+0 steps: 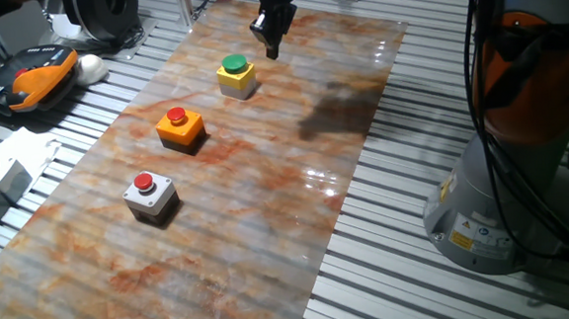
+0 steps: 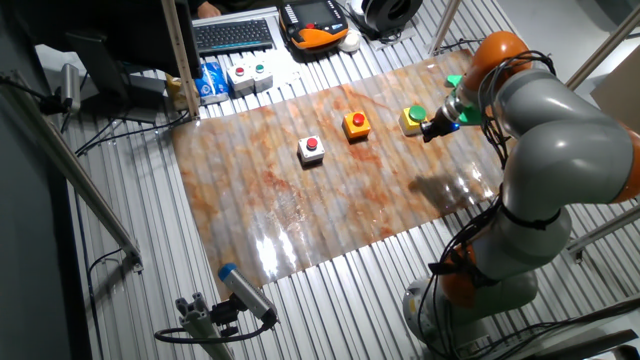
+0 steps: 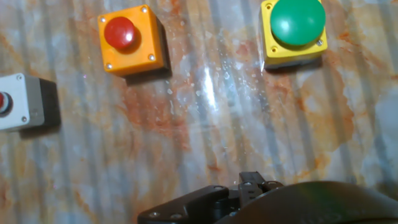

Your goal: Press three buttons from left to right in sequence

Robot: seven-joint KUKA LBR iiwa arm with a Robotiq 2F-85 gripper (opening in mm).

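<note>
From my console the biggest thing in view is the arm [image 2: 545, 150], grey with orange joints, bent over the far right end of the table [image 1: 269, 230], whose marbled rust-and-grey board carries everything that matters. On that board I see the three buttons set in a diagonal row, well apart from one another: the grey box with a red cap [image 1: 149, 195] at the left end, the orange box with a red cap [image 1: 181, 126] in the middle, and the yellow box with a green cap [image 1: 237, 75] at the right end. The hand [image 1: 272, 47] hangs in the air just beside the yellow box, on its right, touching nothing. Its fingers are pressed together; the hand view shows only its dark body at the bottom edge.
</note>
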